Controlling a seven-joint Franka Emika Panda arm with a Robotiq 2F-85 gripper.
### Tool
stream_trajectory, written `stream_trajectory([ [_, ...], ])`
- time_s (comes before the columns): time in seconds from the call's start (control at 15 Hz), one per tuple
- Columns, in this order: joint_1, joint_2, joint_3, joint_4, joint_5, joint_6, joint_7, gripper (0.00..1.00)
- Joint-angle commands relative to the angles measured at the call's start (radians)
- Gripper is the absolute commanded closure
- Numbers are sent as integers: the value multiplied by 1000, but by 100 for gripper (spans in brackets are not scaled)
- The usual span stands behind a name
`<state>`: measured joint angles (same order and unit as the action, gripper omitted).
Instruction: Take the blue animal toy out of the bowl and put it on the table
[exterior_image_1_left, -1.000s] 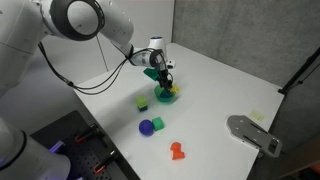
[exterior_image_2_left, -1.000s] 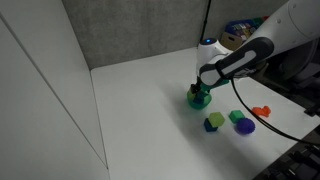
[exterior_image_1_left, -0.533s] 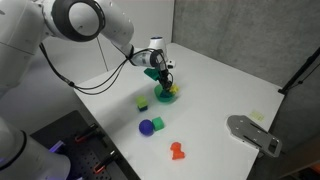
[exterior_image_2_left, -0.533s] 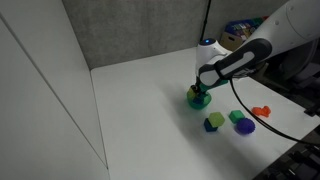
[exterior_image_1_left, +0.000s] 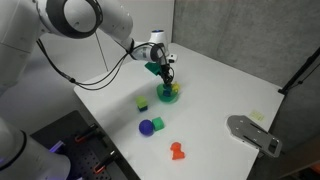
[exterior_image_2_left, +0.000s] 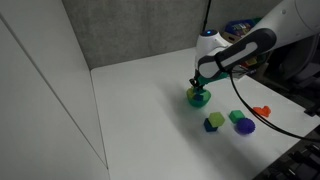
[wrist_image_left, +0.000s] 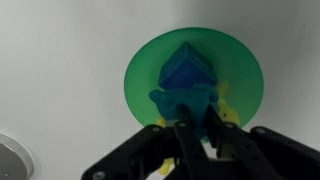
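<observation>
Nearest the front edge of the table (exterior_image_1_left: 215, 95), in an exterior view, an orange-red toy (exterior_image_1_left: 178, 151) on the white top. Well apart from it, close to a side edge, a flat grey device (exterior_image_1_left: 255, 133). A little farther in, a purple ball (exterior_image_1_left: 147, 127), touching or just beside a small green piece (exterior_image_1_left: 157, 122). Beyond those, a yellow-green block (exterior_image_1_left: 143, 103) and a dark blue one. Farther still, toward the middle of the table, the bowl (exterior_image_1_left: 172, 98), green and round, with the end effector (exterior_image_1_left: 166, 82) directly over it, pointing down from the white arm. In the wrist view, black fingers (wrist_image_left: 185, 138) drawn close together, pinching the teal animal toy (wrist_image_left: 187, 68), with a separate blue block showing against the bowl's green inside. Inside the bowl's outline, then, but raised off the bottom. Yellow patches beside the toy, too unclear to name. Behind the bowl, the far edge of the table and a dark wall.
</observation>
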<state>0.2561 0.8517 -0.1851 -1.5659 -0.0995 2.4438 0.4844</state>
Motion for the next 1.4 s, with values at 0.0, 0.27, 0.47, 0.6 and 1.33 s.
stream_trajectory([
  [0.0, -44, -85, 47, -17, 50, -72, -21, 92],
  [0.27, -91, -179, 77, -64, 98, -158, -39, 92],
  [0.47, -131, -235, 77, -96, 116, -219, -46, 92],
  [0.6, -161, -274, 69, -131, 118, -260, -47, 92],
  [1.33, -319, -470, 6, -376, 118, -389, -48, 93],
])
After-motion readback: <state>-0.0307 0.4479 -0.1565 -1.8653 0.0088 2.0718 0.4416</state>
